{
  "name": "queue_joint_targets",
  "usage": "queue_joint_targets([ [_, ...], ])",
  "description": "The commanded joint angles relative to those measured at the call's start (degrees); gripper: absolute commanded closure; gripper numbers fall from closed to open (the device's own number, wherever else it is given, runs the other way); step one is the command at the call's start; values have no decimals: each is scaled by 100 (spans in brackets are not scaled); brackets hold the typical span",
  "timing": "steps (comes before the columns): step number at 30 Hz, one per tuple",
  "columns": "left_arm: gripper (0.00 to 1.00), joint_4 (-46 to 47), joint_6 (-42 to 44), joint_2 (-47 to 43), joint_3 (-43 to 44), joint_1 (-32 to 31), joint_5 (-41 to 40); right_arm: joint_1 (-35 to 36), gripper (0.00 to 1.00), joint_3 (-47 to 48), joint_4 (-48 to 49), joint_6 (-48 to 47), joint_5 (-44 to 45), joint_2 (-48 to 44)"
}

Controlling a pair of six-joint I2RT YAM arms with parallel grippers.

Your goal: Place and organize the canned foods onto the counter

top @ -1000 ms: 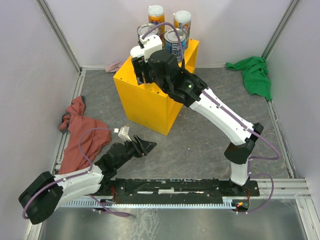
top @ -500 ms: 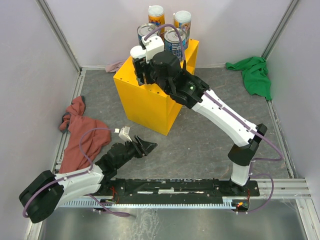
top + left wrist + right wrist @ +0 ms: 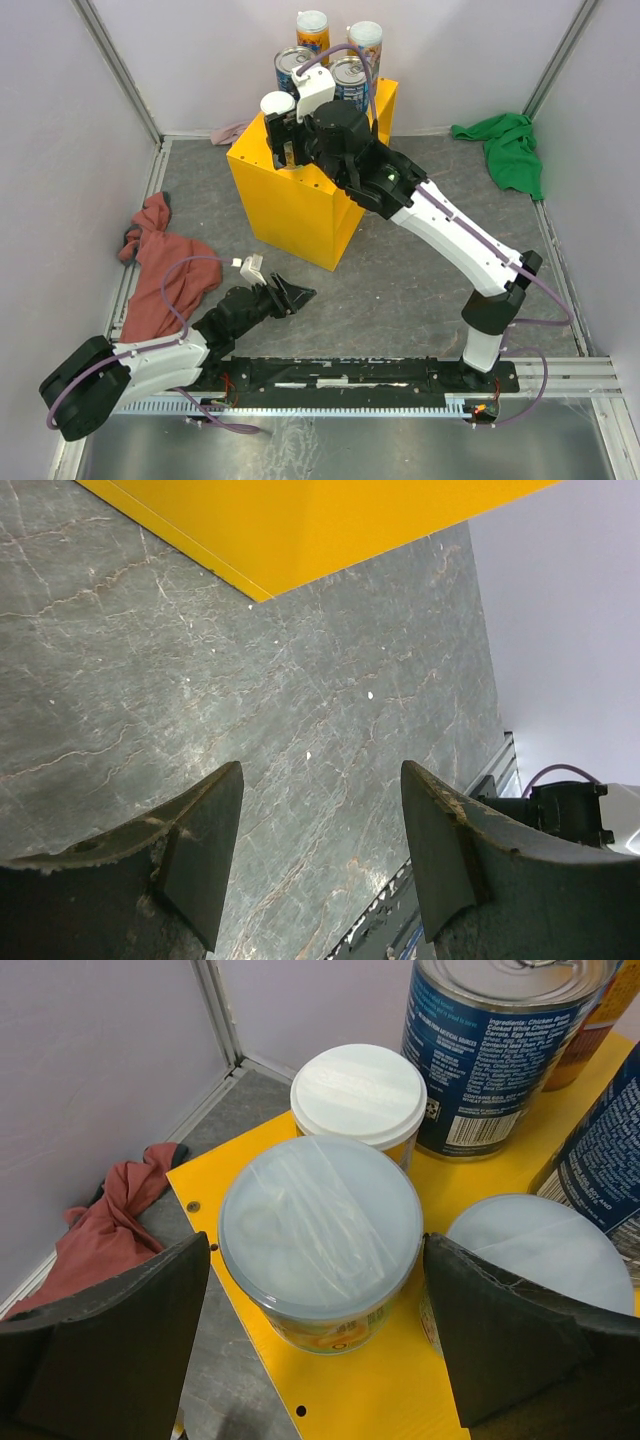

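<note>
Jaws of right arm [image 3: 440, 225] wide apart astride short can [image 3: 320, 1240] near counter [image 3: 370, 1385] edge; left jaws parted, empty, over floor [image 3: 300, 700].

The grey, marble-veined counter [image 3: 400, 290] carries the yellow cabinet [image 3: 290, 215], which stands upright toward the far middle. A rust-red cloth [image 3: 160, 270] lies crumpled by the left wall and a green cloth [image 3: 510, 150] (bunched up) near the far right corner. A pale pink cloth [image 3: 228, 133] lies just behind the cabinet's left side.
</note>
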Motion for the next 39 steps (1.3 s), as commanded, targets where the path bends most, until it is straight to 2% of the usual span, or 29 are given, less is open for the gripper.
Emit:
queue_joint_targets([
  [1, 29, 321, -253, 52, -12, -51, 2, 20, 5, 87, 318, -4, 6, -336],
  [14, 30, 282, -246, -5, 45, -87, 5, 419, 4, 69, 371, -289, 263, -659],
  [19, 30, 85, -173, -70, 45, -93, -160, 654, 4, -451, 541, -467, 546, -1187],
  [28, 30, 221, -56, 364, 104, -94, -294, 770, 4, -3503, 1433, -318, 1563, -3429],
  [35, 30, 208, 175, 660, 353, -94, -476, 756, 1, -5438, 1197, 68, 2930, -4726],
  [39, 30, -50, 395, 579, 537, -87, -802, 739, 1, -6368, 757, 718, 3580, -5257],
])
